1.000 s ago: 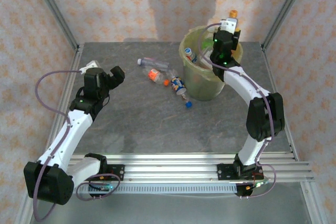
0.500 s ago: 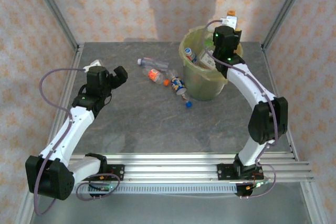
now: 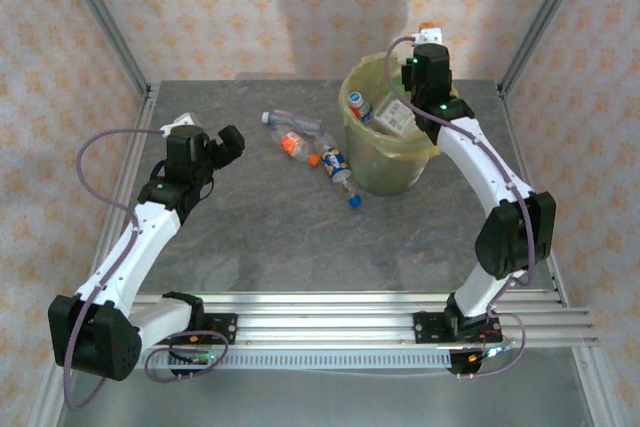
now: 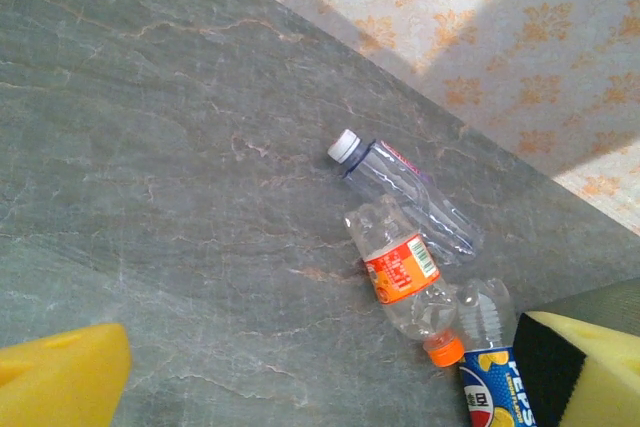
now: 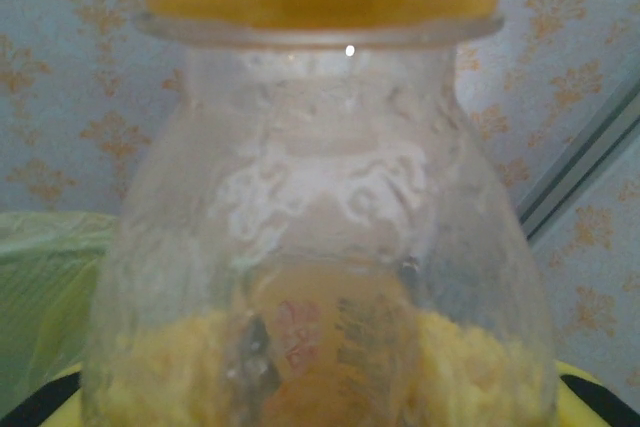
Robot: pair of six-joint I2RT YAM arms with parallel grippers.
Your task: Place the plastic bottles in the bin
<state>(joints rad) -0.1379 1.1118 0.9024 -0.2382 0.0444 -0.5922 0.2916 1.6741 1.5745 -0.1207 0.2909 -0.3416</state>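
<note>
Right tool (image 3: pixel 428 40) moved left; bottle (image 5: pixel 320 227) points cap-first beyond it

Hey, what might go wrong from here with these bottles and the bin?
The right end effector holds the orange-capped bottle near the far rim of the bin; released there, it might bounce outside. The white-capped bottle, orange-label bottle and Pepsi bottle lie bunched together, so the open left end effector may knock a neighbour away.

a grey, pale-veined table (image 3: pixel 270 237) is spreading across the enclosure. peach floral wallpaper (image 3: pixel 200 7) is covering the walls around it, a soft shadow (image 3: pixel 330 17) falling on the back one. silver posts (image 3: pixel 102 17) are slanting up the corners; a ribbed aluminium rail (image 3: pixel 330 312) is spanning the near edge.
</note>
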